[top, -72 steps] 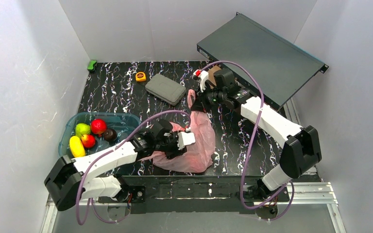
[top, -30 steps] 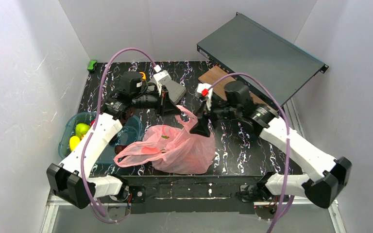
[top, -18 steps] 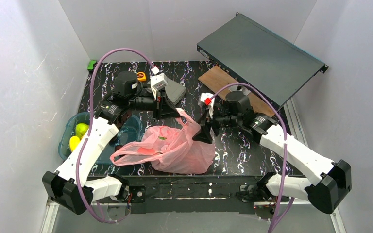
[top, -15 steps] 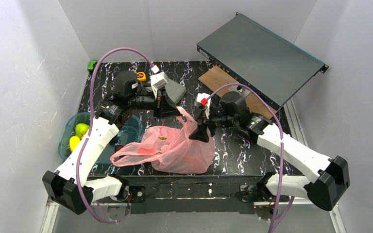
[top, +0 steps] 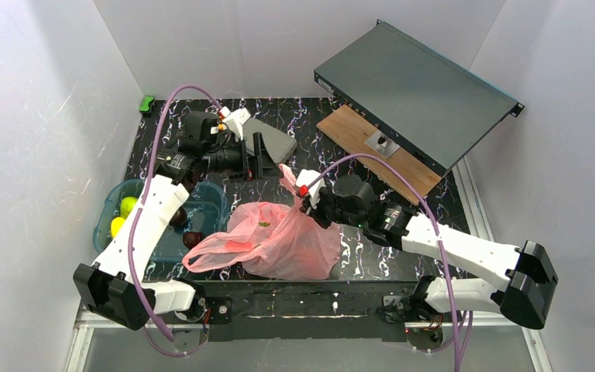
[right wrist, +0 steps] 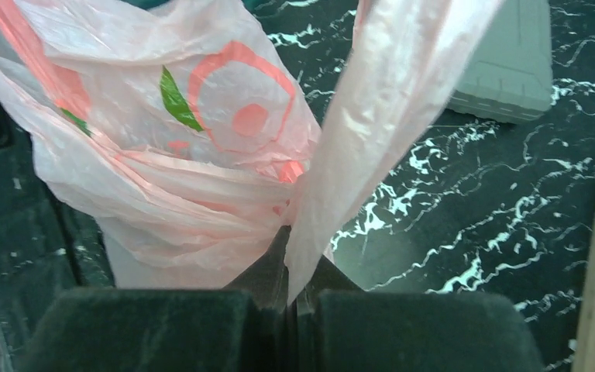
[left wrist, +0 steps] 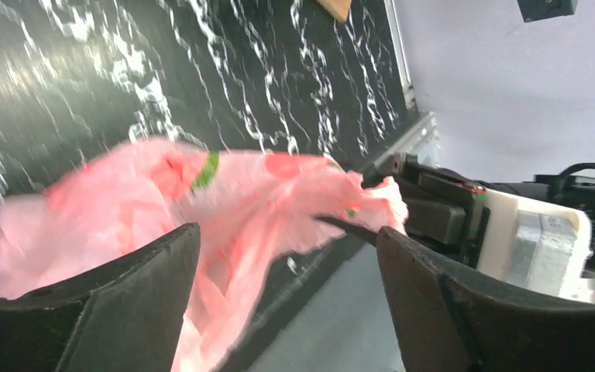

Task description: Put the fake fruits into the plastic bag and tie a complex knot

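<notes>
The right gripper (right wrist: pixel 290 260) is pinching shut on a strip of the plastic bag (top: pixel 287 244), probably a handle, which is stretching up toward the grey case (top: pixel 275 141). The left gripper (left wrist: pixel 287 232) is hanging wide open beside that case, holding nothing. The left arm is partly hiding the fake fruits (top: pixel 128 206) sitting in the teal tub (top: pixel 213 198).

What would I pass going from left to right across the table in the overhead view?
teal tub → pink plastic bag → wooden board
</notes>
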You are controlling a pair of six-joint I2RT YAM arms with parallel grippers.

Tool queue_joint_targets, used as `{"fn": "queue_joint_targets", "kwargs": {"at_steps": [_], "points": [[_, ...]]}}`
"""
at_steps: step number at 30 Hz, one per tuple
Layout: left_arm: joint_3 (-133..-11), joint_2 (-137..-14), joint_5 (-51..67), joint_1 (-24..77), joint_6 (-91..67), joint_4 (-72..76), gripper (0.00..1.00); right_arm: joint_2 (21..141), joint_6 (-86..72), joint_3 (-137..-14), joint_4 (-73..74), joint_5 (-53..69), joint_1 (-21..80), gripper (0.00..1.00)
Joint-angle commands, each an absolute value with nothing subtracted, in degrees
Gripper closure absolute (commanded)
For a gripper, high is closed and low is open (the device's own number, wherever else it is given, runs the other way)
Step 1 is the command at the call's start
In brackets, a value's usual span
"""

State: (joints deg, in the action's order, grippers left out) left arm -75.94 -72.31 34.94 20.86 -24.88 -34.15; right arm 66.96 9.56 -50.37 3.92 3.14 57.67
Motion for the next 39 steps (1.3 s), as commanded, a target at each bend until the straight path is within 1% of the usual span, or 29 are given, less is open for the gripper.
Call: {"fn": "queue_joint_targets", "kwargs": {"at_steps": [1,2,3,6,8,14,20,21,22,23,25,26,27,29,30,32,33,36,39], "points": [[-77.2,-67.7,40.0,19.2,-32.3,-48.0,0.11,65.3,16.9,-49.2,-0.6,-6.7,60.2,0.99],[-77.2,-67.2,42.3,19.0,-33.0,-48.9,0.04,65.4,17.4,-49.2,-0.9,-7.4,60.6,0.99],[-77.4,-66.8,43.6,18.9,-34.3,-50.8,0.02,65.5,17.9,-49.2,-0.8,-8.0,61.1,0.99],[-77.1,-66.2,47.8,18.6,-39.4,-51.4,0.02,66.0,19.9,-49.3,-0.9,-9.0,62.3,0.99],[-78.0,-66.7,48.6,18.1,-41.4,-50.5,0.02,66.5,21.0,-49.1,-1.3,-9.7,62.8,0.99],[-77.1,-70.3,47.5,17.5,-48.6,-47.8,0.02,68.4,24.2,-50.7,-1.3,-10.9,64.5,0.99],[-78.2,-74.2,46.8,18.2,-50.4,-46.8,0.02,71.1,25.9,-53.9,-0.1,-11.1,66.0,0.99],[-78.3,-74.8,46.7,18.7,-50.3,-46.8,0.06,71.4,26.4,-54.0,-0.3,-11.5,66.3,0.99],[-78.2,-75.1,46.6,19.1,-49.8,-46.8,0.16,71.7,26.6,-54.2,-0.4,-11.6,66.4,0.99],[-78.0,-75.3,46.6,19.4,-49.2,-47.0,0.28,71.9,26.6,-54.5,-0.1,-11.8,66.5,0.99],[-77.0,-75.0,48.2,19.5,-47.6,-46.4,0.64,71.9,25.8,-54.9,0.7,-11.5,66.4,0.99],[-76.4,-74.8,49.0,19.5,-46.5,-45.9,0.83,71.5,25.5,-55.2,2.4,-10.2,66.4,0.97],[-76.3,-74.5,49.4,19.5,-45.2,-45.5,0.99,70.6,25.1,-55.1,3.5,-8.7,66.4,0.86],[-76.8,-73.9,50.1,19.5,-40.3,-45.8,1.00,68.2,23.7,-55.2,7.3,-2.4,65.7,0.50],[-77.5,-73.6,50.4,19.6,-37.1,-46.6,1.00,66.6,22.7,-55.1,9.2,2.5,65.0,0.34],[-78.5,-72.7,52.2,19.5,-29.9,-47.5,1.00,63.1,20.5,-55.4,13.0,11.2,62.8,0.08],[-78.6,-71.8,53.4,19.5,-26.3,-47.4,1.00,61.7,19.3,-55.7,14.2,14.7,61.4,0.02],[-77.9,-69.1,57.8,19.5,-18.5,-45.0,1.00,60.5,16.2,-59.2,17.6,22.9,57.0,0.02],[-77.6,-67.7,63.2,19.7,-11.4,-43.2,1.00,63.3,13.2,-64.7,20.4,31.2,51.5,0.02]]}}
